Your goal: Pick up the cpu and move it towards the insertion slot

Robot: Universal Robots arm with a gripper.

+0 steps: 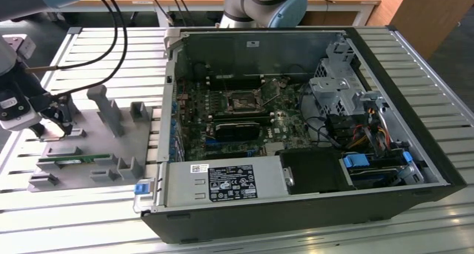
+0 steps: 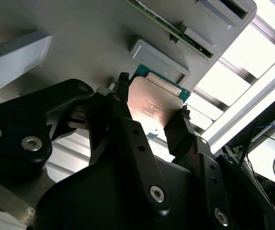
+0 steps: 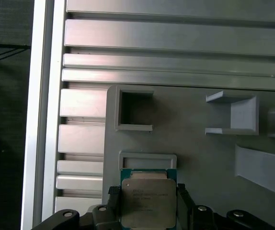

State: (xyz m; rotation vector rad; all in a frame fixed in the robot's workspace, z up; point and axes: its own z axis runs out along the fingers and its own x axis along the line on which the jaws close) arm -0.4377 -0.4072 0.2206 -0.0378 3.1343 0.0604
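The cpu [image 2: 152, 106], a flat square chip with a shiny metal top and a green rim, sits between the black fingertips [image 2: 123, 88] of my gripper [image 2: 153, 103], which is shut on its two opposite edges. In the first wrist view the cpu [image 3: 147, 201] is just off a shallow grey pocket [image 3: 147, 160] of the fixture plate. In the exterior view my gripper [image 1: 58, 126] is low over that plate, at the exterior view's left. The insertion slot [image 1: 243, 102], a dark square socket with a metal frame, lies on the green board inside the open computer case, well to the right.
The grey fixture plate [image 1: 81, 140] carries upright posts [image 1: 107, 110] and a green memory stick [image 1: 66, 161]. The case wall [image 1: 172, 98] stands between plate and board. Black cables [image 1: 119, 32] hang above the slatted table. A second arm's base [image 1: 267, 4] stands behind the case.
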